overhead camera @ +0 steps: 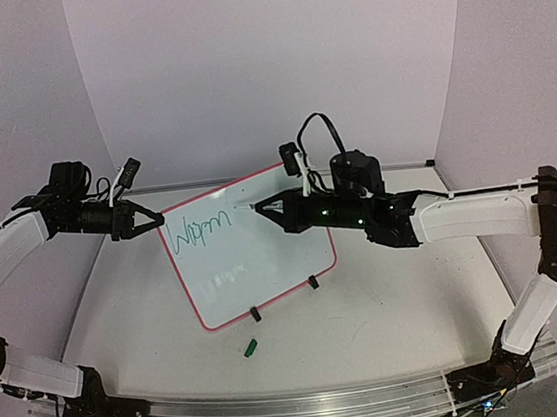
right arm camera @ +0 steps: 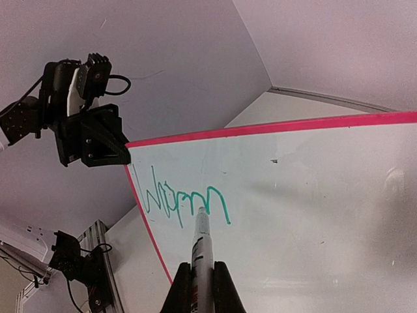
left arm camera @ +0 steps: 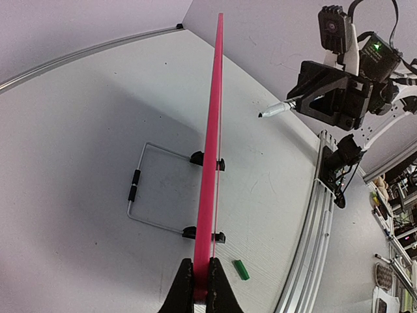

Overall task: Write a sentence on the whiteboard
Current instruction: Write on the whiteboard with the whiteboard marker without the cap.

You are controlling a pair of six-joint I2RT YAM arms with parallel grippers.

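One whiteboard [overhead camera: 264, 260], one marker [right arm camera: 201, 238], one green cap [overhead camera: 250, 348], two tools [overhead camera: 159, 220] [overhead camera: 264, 210]

A small green piece, possibly a marker cap [overhead camera: 250, 348], lies on the white table [overhead camera: 390, 306] at lower centre. A metal rail [overhead camera: 301, 405] spans the bottom edge; pale walls [overhead camera: 242, 62] fill the top.

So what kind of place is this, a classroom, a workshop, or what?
Probably a robotics lab test cell: two white-and-black robot arms bolted to an aluminium rail at the near edge of a white table, plain pale backdrop panels around it, and cluttered shelving beyond in the left wrist view.
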